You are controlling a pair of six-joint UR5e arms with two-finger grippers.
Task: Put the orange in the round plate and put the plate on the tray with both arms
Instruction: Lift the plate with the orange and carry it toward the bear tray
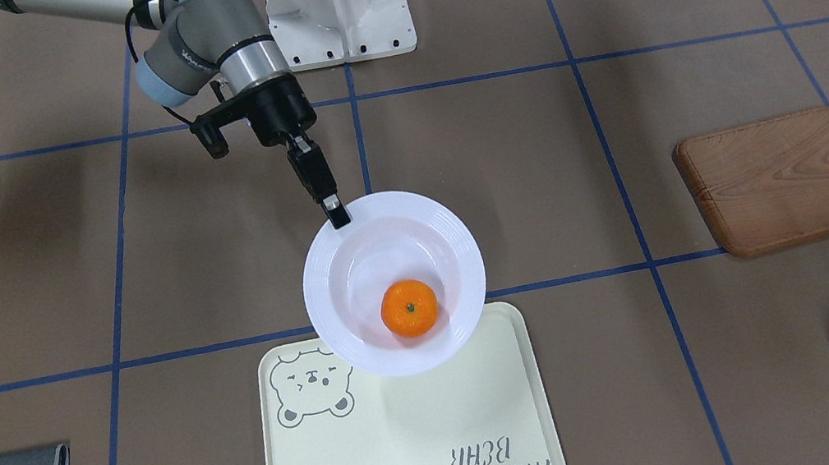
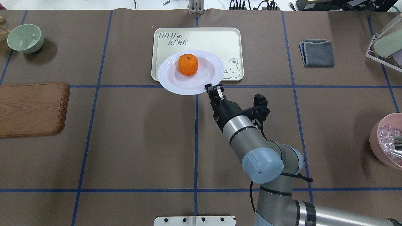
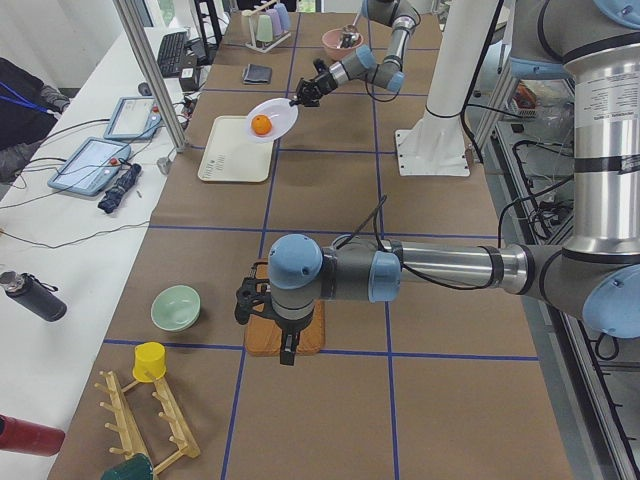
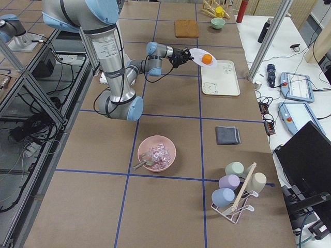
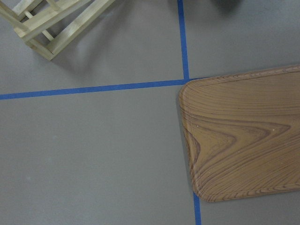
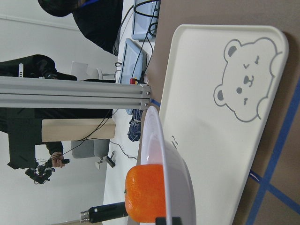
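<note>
The orange lies in the sunken centre of the white round plate. My right gripper is shut on the plate's rim on the robot's side and holds it tilted in the air over the near edge of the cream tray. In the overhead view the right gripper pinches the plate at its lower right, and the orange sits above the tray. My left gripper hangs over the wooden board, and I cannot tell whether it is open or shut.
A wooden board and a pale green bowl sit on the left side. To the right lie a folded grey cloth and a pink bowl with cutlery. A cup rack stands at the far right corner.
</note>
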